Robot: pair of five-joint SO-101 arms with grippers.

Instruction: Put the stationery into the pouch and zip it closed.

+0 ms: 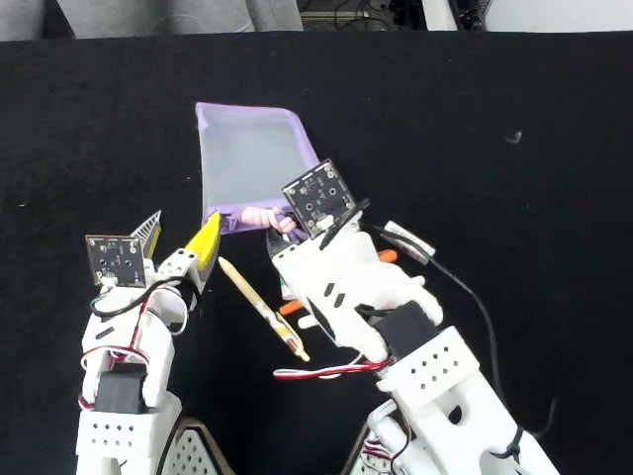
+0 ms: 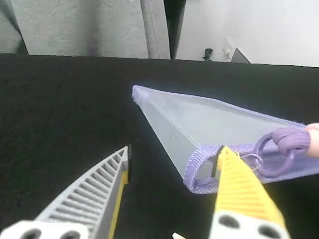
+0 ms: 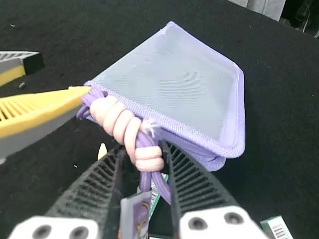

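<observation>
A purple mesh pouch [image 1: 249, 163] is at the table's middle, its near edge held up off the table. At its near edge hangs a pink and purple pull cord [image 3: 133, 133]. My right gripper [image 3: 142, 149], with black fingers, is shut on that cord [image 1: 269, 218]. My left gripper [image 1: 183, 228] stands open at the pouch's near left corner; its yellow finger [image 2: 238, 191] touches the purple edging [image 2: 199, 169], and its grey finger [image 2: 94, 196] is off to the side over bare table. A cream pencil [image 1: 262, 307] lies between the two arms. Orange stationery [image 1: 388, 255] peeks out beside the right arm.
A white item [image 1: 407, 239] lies right of the right arm, and a barcoded piece [image 3: 271, 226] lies near it. The black table [image 1: 495, 129] has free room right of and behind the pouch. A cable [image 1: 475, 307] trails from the right arm.
</observation>
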